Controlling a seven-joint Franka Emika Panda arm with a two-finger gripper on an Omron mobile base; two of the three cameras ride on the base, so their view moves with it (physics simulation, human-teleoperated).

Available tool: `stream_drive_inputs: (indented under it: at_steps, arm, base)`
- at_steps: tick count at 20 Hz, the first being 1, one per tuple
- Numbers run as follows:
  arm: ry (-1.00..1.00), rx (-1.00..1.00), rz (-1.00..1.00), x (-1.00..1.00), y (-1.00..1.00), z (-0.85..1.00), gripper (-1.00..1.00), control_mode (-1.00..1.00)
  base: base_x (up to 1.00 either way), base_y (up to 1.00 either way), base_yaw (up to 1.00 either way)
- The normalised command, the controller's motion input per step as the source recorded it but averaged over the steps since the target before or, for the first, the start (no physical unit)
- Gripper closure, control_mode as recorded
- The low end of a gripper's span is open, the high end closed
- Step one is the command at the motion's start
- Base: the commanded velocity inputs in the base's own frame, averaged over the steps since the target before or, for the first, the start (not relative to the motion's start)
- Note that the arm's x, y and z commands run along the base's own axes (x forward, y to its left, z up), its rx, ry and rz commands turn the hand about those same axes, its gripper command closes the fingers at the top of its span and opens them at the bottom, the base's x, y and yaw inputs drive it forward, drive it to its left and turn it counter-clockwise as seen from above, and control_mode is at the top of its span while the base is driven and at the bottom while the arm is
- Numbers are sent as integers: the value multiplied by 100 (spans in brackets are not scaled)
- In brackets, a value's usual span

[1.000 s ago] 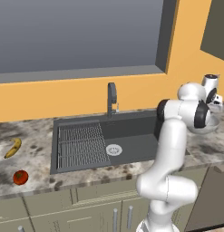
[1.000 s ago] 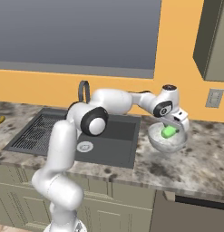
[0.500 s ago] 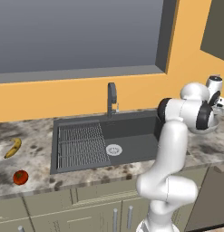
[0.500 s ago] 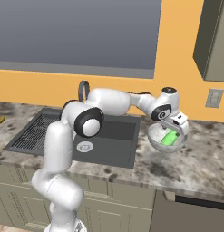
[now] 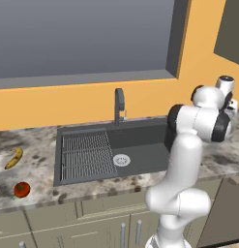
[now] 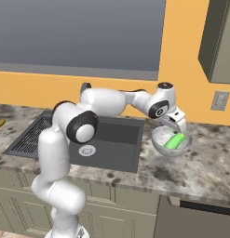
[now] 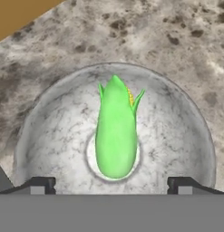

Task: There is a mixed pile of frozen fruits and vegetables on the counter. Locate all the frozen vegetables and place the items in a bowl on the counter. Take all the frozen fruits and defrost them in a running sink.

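Gripper [image 7: 111, 183] hangs over the bowl [image 7: 54, 131] with jaws spread wide and empty, the light-green husked vegetable [image 7: 115, 133] lying free inside.

Your counter [image 5: 38, 167] is speckled grey-brown stone running along the orange wall, with the dark sink [image 5: 140, 145] set into it at the centre of the left base view. At about nine o'clock from the sink in that view, you have the yellow banana [image 5: 13, 158] lying flat on the stone, and the red tomato [image 5: 22, 189] sits near it toward the front edge, apart from it. In the right base view, the bowl [image 6: 158, 144] stands on the counter at three o'clock from the sink, just beside it.
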Motion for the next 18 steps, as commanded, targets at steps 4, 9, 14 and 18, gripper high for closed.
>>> stream_drive_inputs:
  at_steps: [4, 9, 14, 18]
  arm:
    - [-3, 0, 0, -8, 37, 52, -100, -100]
    - [0, 1, 0, -13, 54, 34, -100, -100]
    - [0, 3, 0, -17, 56, 22, -100, -100]
    - [1, 7, 3, -17, 51, 28, -100, -100]
  base:
    - [0, 0, 0]
    - [0, 0, 0]
    - [0, 0, 0]
    - [0, 0, 0]
